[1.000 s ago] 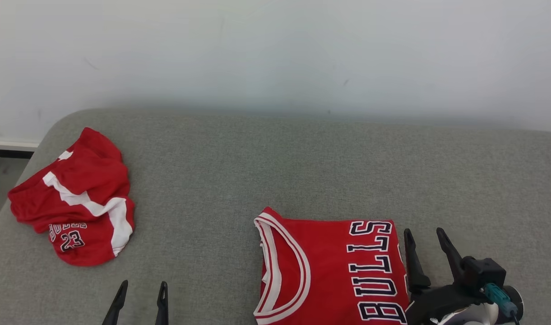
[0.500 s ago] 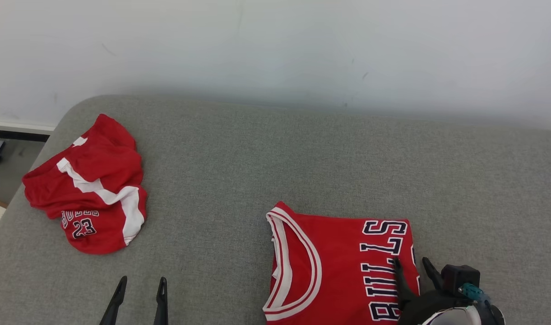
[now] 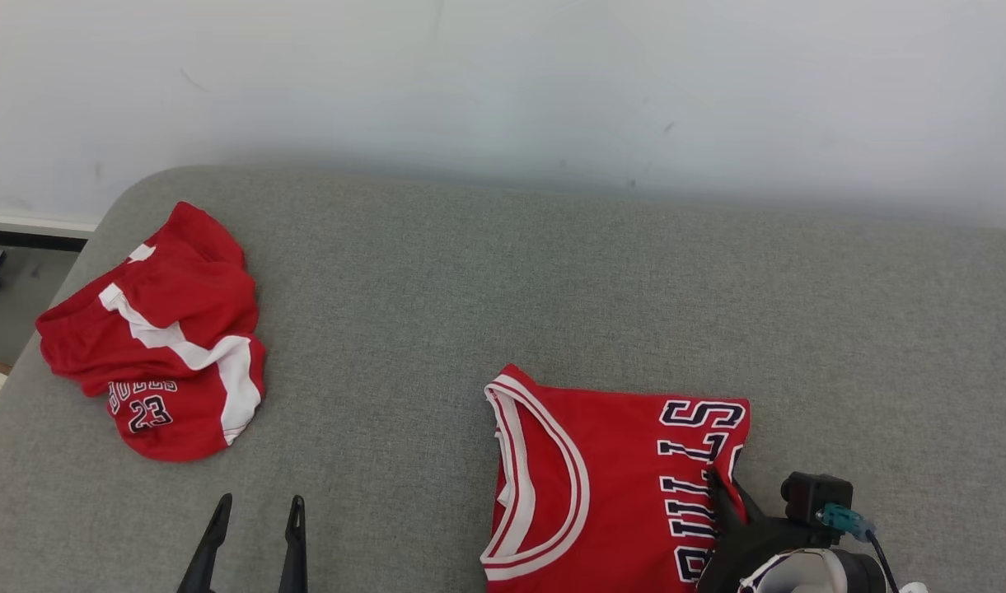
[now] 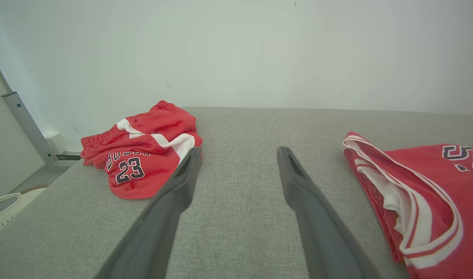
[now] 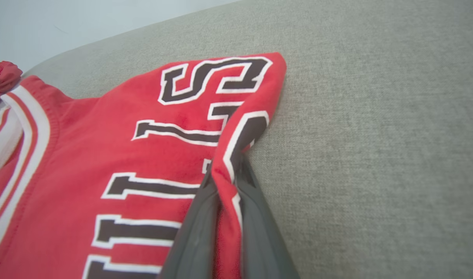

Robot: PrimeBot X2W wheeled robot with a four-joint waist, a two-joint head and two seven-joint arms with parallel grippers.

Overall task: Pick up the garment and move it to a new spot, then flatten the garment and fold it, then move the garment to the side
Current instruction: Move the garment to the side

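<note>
The garment, a folded red jersey [image 3: 610, 478] with white trim and dark BULLS lettering, lies flat on the grey cushion at the lower right of the head view. My right gripper [image 3: 723, 487] is shut on its right edge; in the right wrist view the two fingers [image 5: 226, 170] pinch a raised ridge of the jersey [image 5: 124, 147] fabric by the letters. My left gripper [image 3: 255, 509] hovers open and holds nothing over bare cushion to the left of the jersey [image 4: 426, 186]. In the left wrist view its own fingers [image 4: 238, 153] stand wide apart.
A crumpled pair of red shorts [image 3: 156, 338] with a white stripe and the number 23 lies at the cushion's far left, shorts [image 4: 143, 147]. The grey cushion [image 3: 470, 288] backs onto a white wall. Its left edge drops to the floor, where a white basket [image 4: 4, 205] stands.
The right gripper moved left onto the jersey's right edge and closed, pinching up a fold of fabric. The head camera shifted a little. The left gripper stayed open in place.
</note>
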